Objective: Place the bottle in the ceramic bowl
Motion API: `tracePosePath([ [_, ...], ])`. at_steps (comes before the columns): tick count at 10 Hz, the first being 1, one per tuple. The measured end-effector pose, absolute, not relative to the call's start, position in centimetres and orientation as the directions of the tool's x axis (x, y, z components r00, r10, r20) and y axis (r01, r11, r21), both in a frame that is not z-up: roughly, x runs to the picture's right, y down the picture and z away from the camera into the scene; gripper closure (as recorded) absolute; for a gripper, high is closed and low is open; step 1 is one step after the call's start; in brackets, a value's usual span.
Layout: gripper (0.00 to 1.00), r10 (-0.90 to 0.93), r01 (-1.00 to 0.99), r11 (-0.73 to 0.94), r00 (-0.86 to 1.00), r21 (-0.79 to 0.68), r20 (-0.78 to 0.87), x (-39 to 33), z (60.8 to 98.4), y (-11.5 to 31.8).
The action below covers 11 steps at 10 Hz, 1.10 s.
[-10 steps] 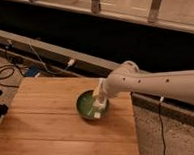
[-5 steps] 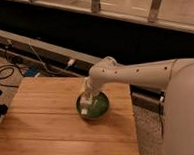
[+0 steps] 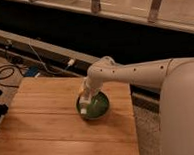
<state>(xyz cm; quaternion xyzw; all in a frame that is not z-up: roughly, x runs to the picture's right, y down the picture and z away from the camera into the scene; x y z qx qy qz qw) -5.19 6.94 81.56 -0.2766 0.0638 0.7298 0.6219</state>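
1. The small white plastic bottle (image 3: pixel 84 106) sits at the left rim of the round glossy green ceramic bowl (image 3: pixel 98 106), roughly upright, its lower end over or just inside the bowl's edge. Whether it touches the bowl cannot be told.
2. The bottle looks light and stiff, with a smooth, probably slippery wall. I judge the best hold to be across its body, below the narrow cap, where the sides run parallel.
3. The gripper (image 3: pixel 86 97) is directly above the bowl's left rim, right at the bottle's upper part. Whether it has the bottle in hand, and how far it is spread, cannot be told.
4. The bowl is hard and breakable, so the bottle should be lowered rather than dropped. Being shorter than the bowl is wide, it could lie flat inside.
5. The bowl rests on a pale wooden plank tabletop (image 3: pixel 49 130), towards its right and far side.
6. The white arm (image 3: pixel 135 72) reaches the bowl from the right.
7. Left of and beyond the bowl, off the tabletop, dark cables (image 3: pixel 7 73) lie on the floor.
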Motion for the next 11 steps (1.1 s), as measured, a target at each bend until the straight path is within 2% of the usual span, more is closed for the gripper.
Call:
tracePosePath([
  [2,0.29,0.873,-0.943,-0.217,-0.071,-0.252,-0.483,-5.34,81.55,6.94],
  [4,0.2,0.873,-0.943,-0.217,-0.071,-0.252,-0.483,-5.33,81.56,6.96],
  [11,0.2,0.873,-0.943,-0.217,-0.072,-0.252,-0.483,-5.3,81.55,6.94],
])
